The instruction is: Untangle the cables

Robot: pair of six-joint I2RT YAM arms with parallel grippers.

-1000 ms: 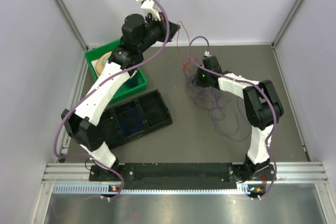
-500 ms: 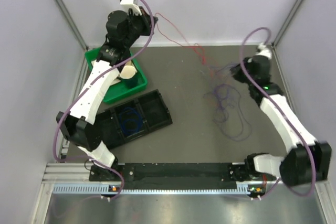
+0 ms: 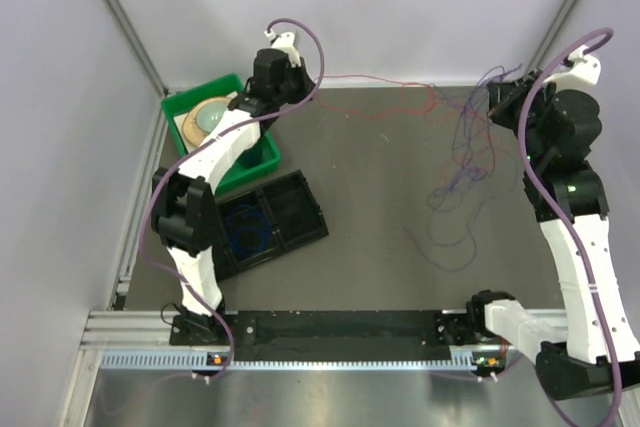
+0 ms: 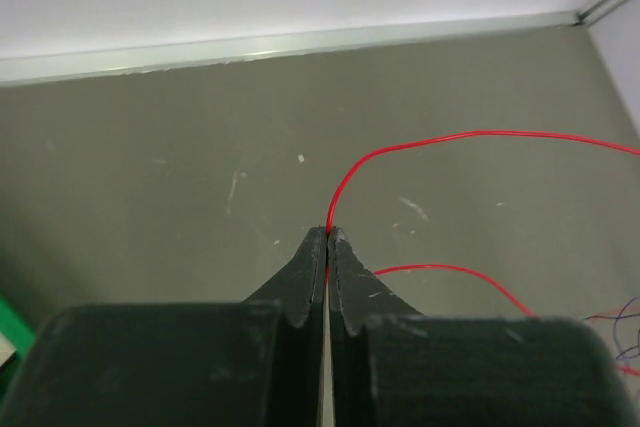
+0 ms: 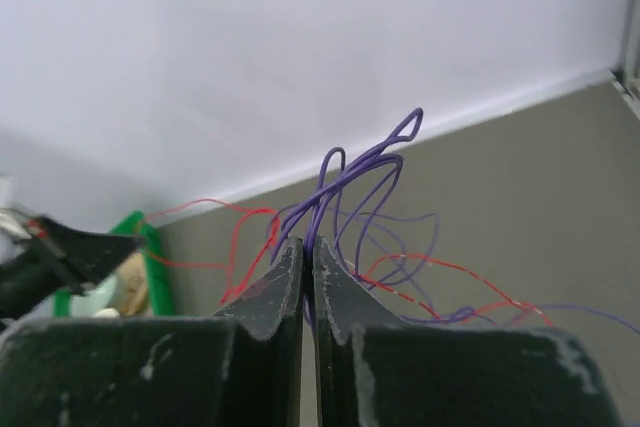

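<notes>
The cables are very thin, light and soft, so I judge they will keep no shape of their own and will hang or drag wherever they are pulled. They may also slip out of a pinch and catch on one another. The left gripper (image 4: 328,239) is pressed together on the red cable (image 4: 480,133), which runs from its tips to the right, toward the tangle. The right gripper (image 5: 308,249) is pressed together on a bundle of purple cables (image 5: 350,172), with red loops crossing behind them. From it the purple strands hang down, and their lower loops lie on the surface (image 3: 370,227) in front of the right arm. A hold close to the crossing point should give more control than a hold at a loose end. A slow pull seems safer, because a quick one could tighten the tangle. Both grippers are near the back wall (image 3: 400,7), so there is little room on that side; the open room is in the middle and toward the near edge. The green bin (image 3: 255,169) and the black tray (image 3: 300,209) stand just beside the left arm.
</notes>
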